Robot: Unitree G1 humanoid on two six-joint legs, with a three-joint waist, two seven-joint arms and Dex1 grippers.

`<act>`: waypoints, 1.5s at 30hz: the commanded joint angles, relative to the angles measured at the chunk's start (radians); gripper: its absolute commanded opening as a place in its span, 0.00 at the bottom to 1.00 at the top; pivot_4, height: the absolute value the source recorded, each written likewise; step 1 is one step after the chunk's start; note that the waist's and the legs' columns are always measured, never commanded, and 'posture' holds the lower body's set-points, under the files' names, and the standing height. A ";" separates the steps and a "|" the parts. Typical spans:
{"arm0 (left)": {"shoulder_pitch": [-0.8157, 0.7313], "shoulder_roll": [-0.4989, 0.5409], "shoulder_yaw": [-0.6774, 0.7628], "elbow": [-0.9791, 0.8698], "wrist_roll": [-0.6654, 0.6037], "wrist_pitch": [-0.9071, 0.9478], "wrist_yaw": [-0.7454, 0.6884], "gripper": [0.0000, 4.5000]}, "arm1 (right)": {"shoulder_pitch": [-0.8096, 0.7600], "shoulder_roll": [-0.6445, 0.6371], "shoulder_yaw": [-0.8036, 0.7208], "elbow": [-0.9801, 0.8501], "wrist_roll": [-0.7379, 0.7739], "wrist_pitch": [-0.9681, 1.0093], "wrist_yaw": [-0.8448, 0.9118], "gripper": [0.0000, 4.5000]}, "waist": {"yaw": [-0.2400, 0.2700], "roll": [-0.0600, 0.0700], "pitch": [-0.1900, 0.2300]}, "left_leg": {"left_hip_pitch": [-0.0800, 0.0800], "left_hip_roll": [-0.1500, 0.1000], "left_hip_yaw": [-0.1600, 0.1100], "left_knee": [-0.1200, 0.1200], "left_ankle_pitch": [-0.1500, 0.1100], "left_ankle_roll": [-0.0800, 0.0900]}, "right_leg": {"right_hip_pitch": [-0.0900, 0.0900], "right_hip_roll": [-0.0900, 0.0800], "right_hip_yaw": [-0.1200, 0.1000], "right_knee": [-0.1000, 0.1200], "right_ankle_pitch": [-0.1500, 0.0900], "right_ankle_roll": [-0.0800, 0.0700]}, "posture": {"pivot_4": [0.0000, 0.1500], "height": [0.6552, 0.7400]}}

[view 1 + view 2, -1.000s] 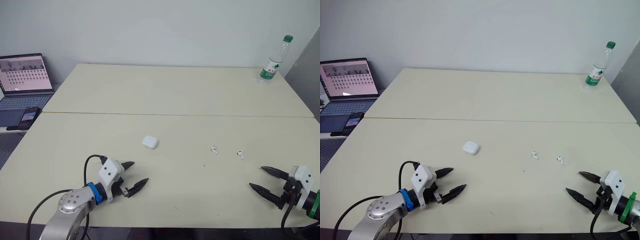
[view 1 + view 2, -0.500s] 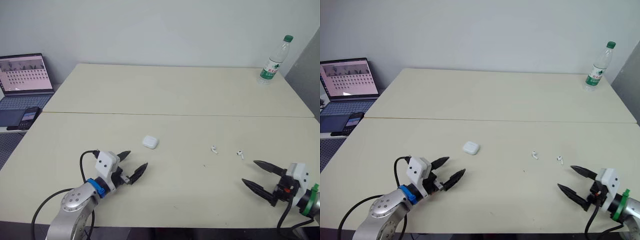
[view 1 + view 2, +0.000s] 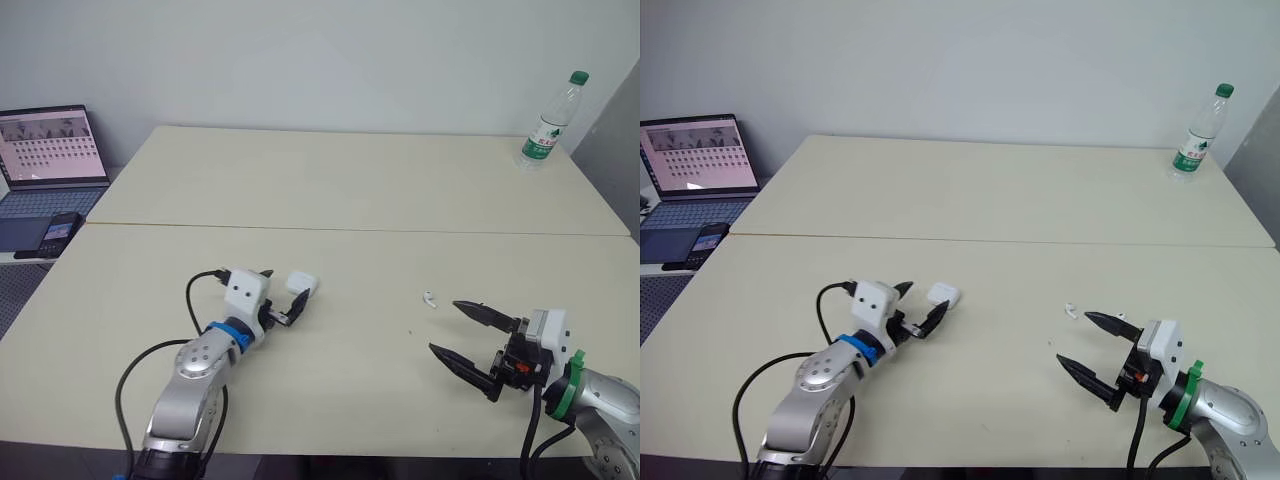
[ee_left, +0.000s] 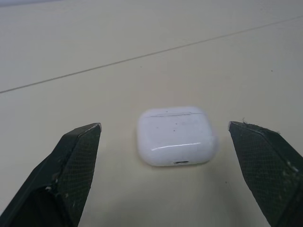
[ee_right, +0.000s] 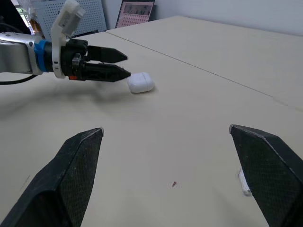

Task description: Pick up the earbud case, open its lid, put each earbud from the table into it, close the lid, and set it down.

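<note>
- The right claw (image 3: pixel 444 326) hangs low over the near right part of the table (image 3: pixel 350 190). Its two black fingers are spread wide and hold nothing
- One earbud (image 3: pixel 429 298) lies just past its tips. A small white bit (image 5: pixel 244 182) just beside one right finger is likely the other earbud
- The left claw (image 3: pixel 287 284) is low too, with its fingers wide apart and nothing in them
- The earbud case (image 4: pixel 176 135) lies flat on the table, straight ahead of the left claw. It sits in the gap between the two fingers, with bare table on both sides, so nothing touches it
- The left arm is much nearer to the case, and the right claw is well apart from it
- The lid is shut. The bottom end, with the little port, points back at the left claw, and the lid end points away
- The wide side of the case runs across from one finger to the other, so I think the fingers only need to slide a bit forward and squeeze
- Far back stand a bottle (image 3: pixel 545 125) and a laptop (image 3: pixel 50 160)
</note>
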 commanded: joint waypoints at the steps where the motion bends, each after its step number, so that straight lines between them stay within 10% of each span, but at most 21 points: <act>1: -0.054 -0.010 -0.034 0.037 0.014 0.018 -0.012 1.00 | 0.015 -0.012 -0.028 -0.046 0.024 0.002 -0.006 0.99 | 0.000 0.000 0.000 | 0.000 0.000 0.000 0.000 0.000 0.000 | 0.000 0.000 0.000 0.000 0.000 0.000 | 1.00 0.95; 8: -0.089 -0.019 -0.062 0.081 0.033 0.044 -0.003 1.00 | 0.058 -0.015 -0.047 -0.066 0.023 0.000 -0.017 0.99 | -0.001 0.000 0.000 | 0.000 0.001 0.000 0.000 0.000 0.000 | 0.000 0.001 0.000 0.000 0.000 -0.001 | 1.00 0.95; 15: -0.078 -0.048 -0.042 0.109 0.029 0.034 0.026 0.62 | 0.078 -0.013 -0.054 -0.067 0.015 -0.007 -0.025 1.00 | 0.000 0.000 0.000 | 0.000 0.000 0.000 0.000 0.000 0.000 | 0.000 0.000 0.000 0.000 0.000 0.000 | 1.00 0.95; 37: -0.345 -0.041 -0.034 0.205 -0.155 -0.320 -0.382 0.62 | -0.294 -0.002 -0.027 -0.134 0.288 0.532 -0.441 1.00 | -0.001 -0.001 0.001 | -0.004 0.000 -0.001 0.000 0.000 0.000 | -0.002 0.001 -0.001 -0.001 0.004 -0.003 | 1.00 0.95; 45: -0.416 -0.117 -0.090 0.257 -0.173 -0.346 -0.470 0.62 | -0.451 0.112 -0.034 -0.115 0.768 0.764 -0.806 1.00 | -0.003 -0.001 0.001 | -0.004 0.001 -0.003 0.001 0.000 0.000 | -0.002 0.003 0.000 -0.001 0.004 -0.003 | 1.00 0.95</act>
